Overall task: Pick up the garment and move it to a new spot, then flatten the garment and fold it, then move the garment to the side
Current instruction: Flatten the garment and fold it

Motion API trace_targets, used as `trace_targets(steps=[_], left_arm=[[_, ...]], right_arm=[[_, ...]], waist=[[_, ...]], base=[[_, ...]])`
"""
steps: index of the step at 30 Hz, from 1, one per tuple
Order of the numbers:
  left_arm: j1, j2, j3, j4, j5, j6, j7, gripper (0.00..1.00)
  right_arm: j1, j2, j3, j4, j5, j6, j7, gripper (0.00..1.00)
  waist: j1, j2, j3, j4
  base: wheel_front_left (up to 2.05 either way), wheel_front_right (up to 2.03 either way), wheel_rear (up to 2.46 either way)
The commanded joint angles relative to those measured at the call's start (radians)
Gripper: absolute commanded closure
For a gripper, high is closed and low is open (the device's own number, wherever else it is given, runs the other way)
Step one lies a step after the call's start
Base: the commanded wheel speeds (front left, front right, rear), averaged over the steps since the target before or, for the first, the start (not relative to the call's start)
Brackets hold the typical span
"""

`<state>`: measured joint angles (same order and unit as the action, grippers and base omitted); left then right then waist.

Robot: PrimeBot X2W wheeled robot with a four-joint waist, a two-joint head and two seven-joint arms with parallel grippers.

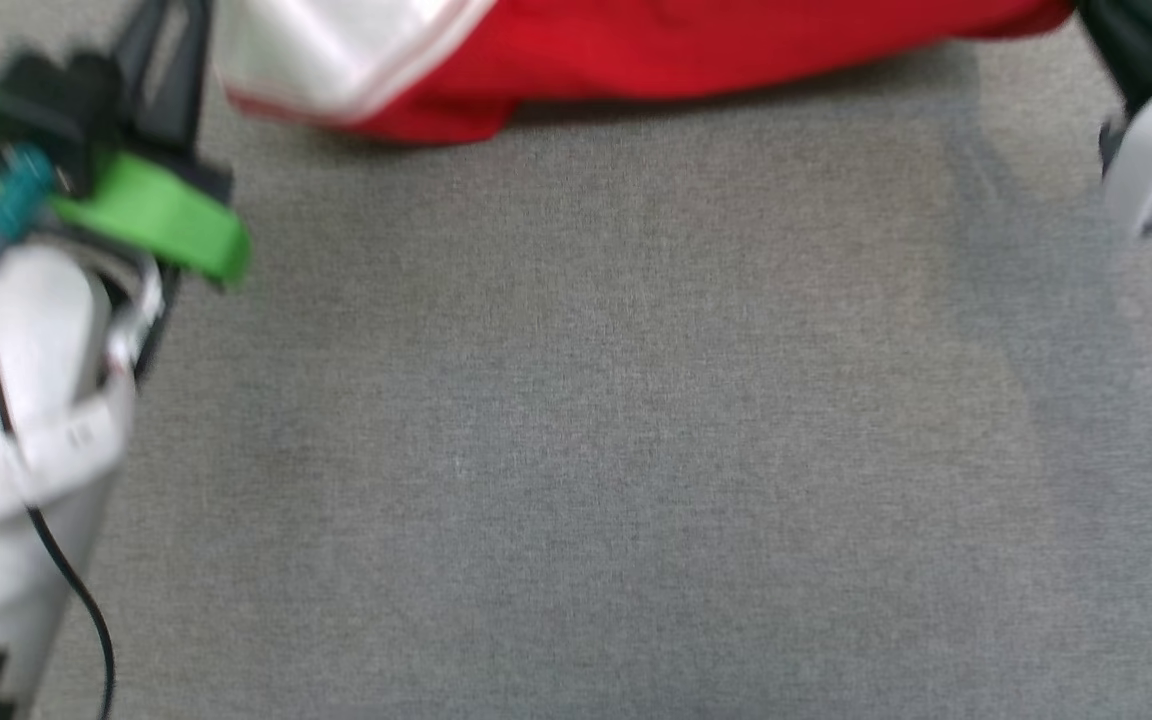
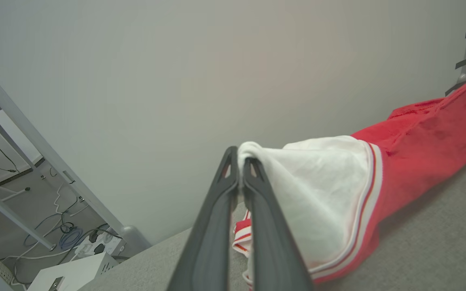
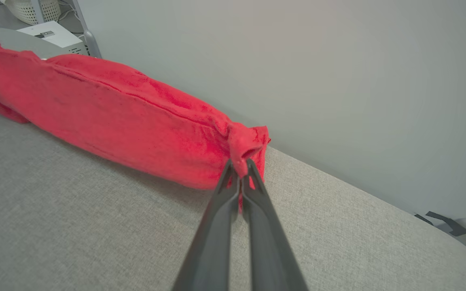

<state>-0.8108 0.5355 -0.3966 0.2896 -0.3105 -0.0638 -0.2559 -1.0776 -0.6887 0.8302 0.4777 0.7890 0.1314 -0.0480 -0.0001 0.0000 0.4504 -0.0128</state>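
Garment [image 3: 115, 109] gripped by left end effector [image 2: 239, 157], right end effector [image 3: 240, 165], table [image 1: 576, 450] beneath

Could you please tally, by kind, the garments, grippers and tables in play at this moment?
Garment: 1, the red and white garment
Grippers: 2, the left gripper shut on a white sleeve, the right gripper shut on a red corner
Table: 1, the grey table
Total: 4
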Motion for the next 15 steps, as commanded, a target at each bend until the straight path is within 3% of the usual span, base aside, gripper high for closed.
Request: trace_targets(steps=[1,15], left_arm=[[0.072,0.006,0.003,-0.023,-0.009,0.014,-0.006,1.00],[0.600,-0.009,-0.034,-0.160,-0.036,0.108,-0.005,1.00]], right_arm=[[0.051,-0.017,0.008,-0.013,0.014,-0.001,-0.009,1.00],[0.515,-0.080,0.034,-0.073,0.061,-0.001,-0.035,1.00]], waist=[[0.0001,0.0000,-0.081,0.000],[0.0001,0.0000,-0.267,0.005]], base=[[0.00,0.00,0.00],[0.00,0.00,0.00]])
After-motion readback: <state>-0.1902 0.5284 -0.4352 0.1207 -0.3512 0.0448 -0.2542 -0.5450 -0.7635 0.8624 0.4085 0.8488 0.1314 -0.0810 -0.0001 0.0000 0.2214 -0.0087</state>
